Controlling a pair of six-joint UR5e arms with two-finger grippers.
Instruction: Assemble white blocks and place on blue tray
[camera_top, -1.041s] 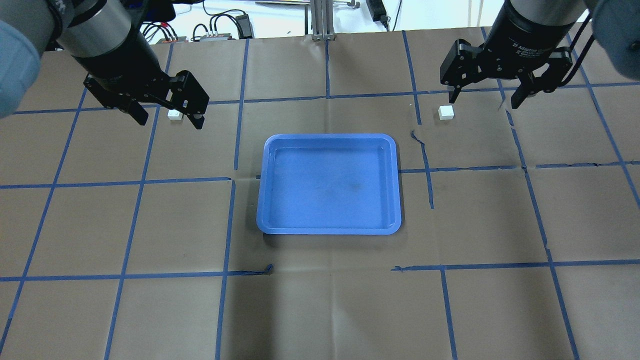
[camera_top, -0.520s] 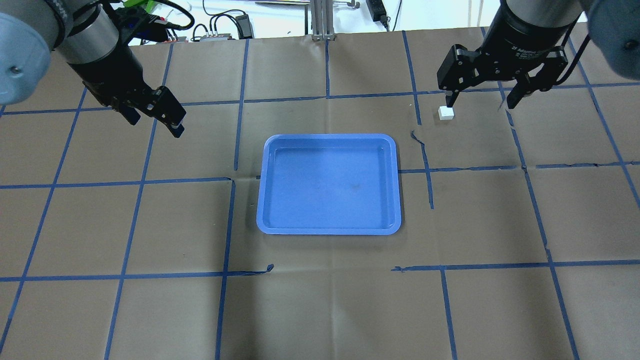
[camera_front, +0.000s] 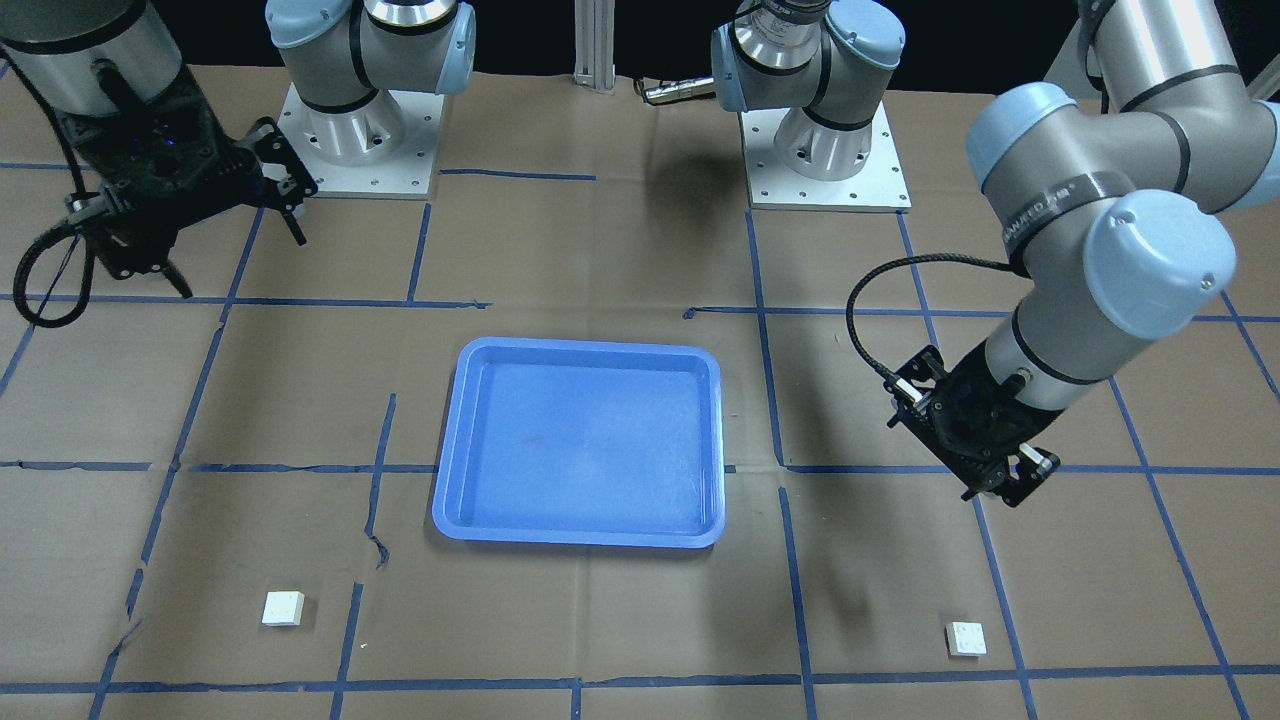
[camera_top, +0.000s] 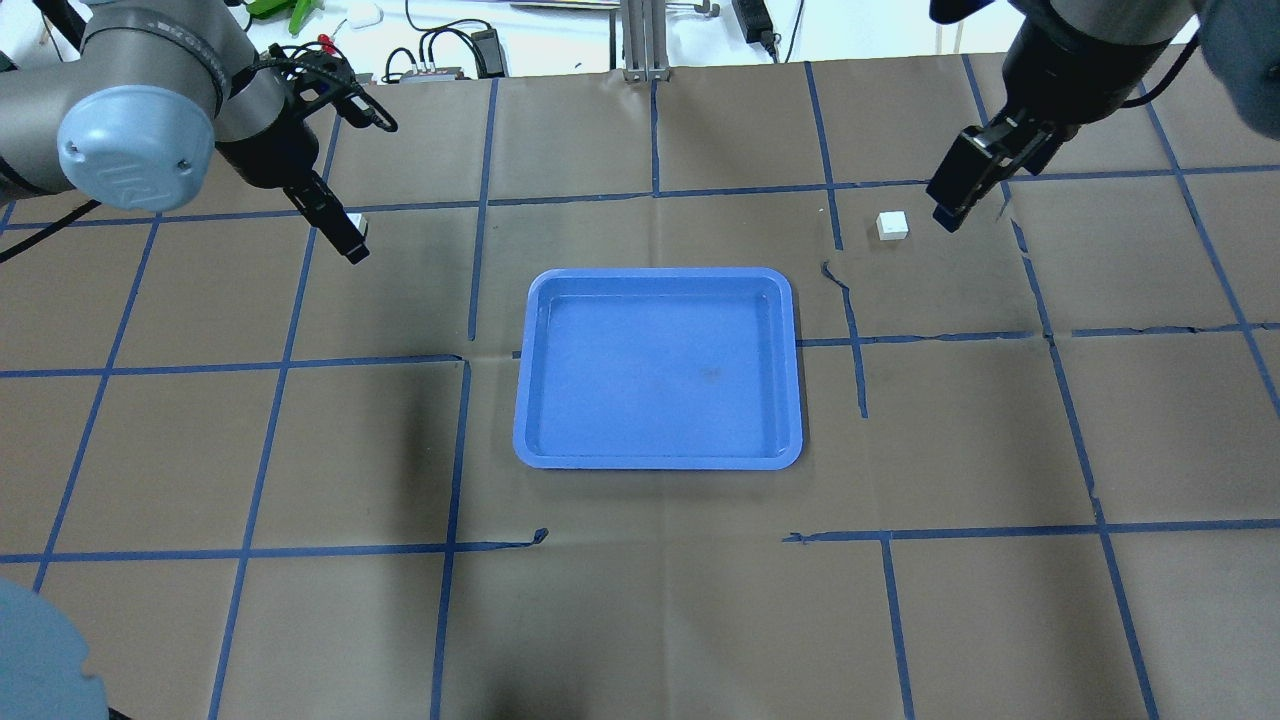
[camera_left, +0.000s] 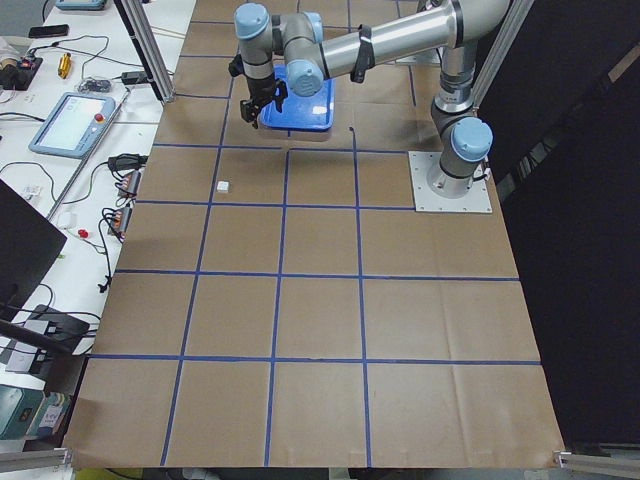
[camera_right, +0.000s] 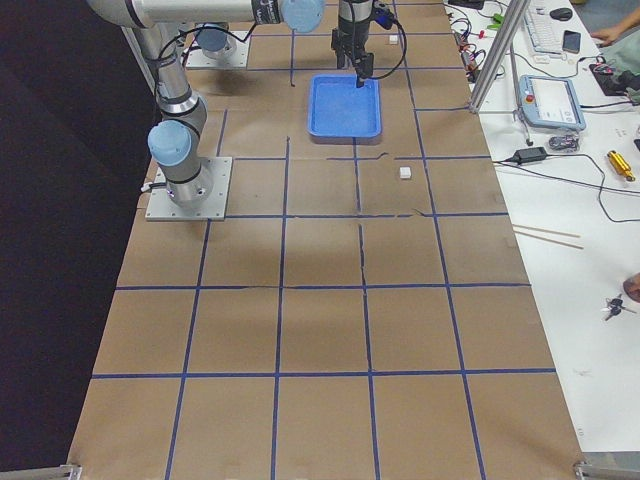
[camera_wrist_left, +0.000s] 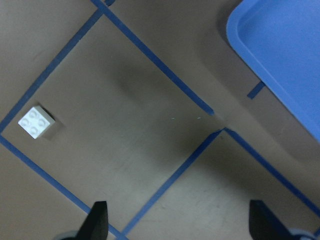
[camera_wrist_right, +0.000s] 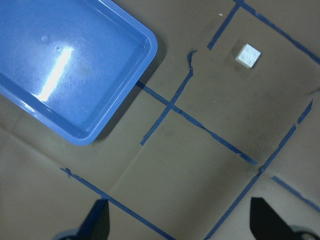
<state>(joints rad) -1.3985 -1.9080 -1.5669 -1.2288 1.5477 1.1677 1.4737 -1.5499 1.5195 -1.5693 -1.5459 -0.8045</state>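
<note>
On the worktop (camera_top: 640, 620): brown paper marked with a grid of blue tape. It carries one tray and two blocks, none of them touching another.
Tray (camera_top: 655, 461): blue, shallow and rectangular, with rounded corners and a raised rim. It lies flat near the middle of the paper.
Left block (camera_front: 965, 638): small, white and square, with four studs facing up. It lies on the paper on the robot's left, beyond the tray's far left corner as the robot sees it, well apart from the tray.
Right block (camera_front: 283, 607): the same kind of brick, studs up. It lies on the robot's right, beyond the tray's far right corner, well apart from the tray.
Assembly: the two blocks are separate, about a tray's width apart or more, and both lie outside the tray.
Left end effector (camera_top: 352, 248): its fingers are spread apart and hold nothing. It is raised above the paper near the left block. From overhead it covers part of that block. Its wrist camera shows the block off to the left, outside the fingers (camera_wrist_left: 97, 222), and a corner of the tray at upper right.
Right end effector (camera_top: 948, 212): its fingers are spread apart and hold nothing. It is raised above the paper near the right block, not touching it. Its wrist camera shows the tray's corner at upper left and the block at upper right, outside the fingers (camera_wrist_right: 260, 222).
</note>
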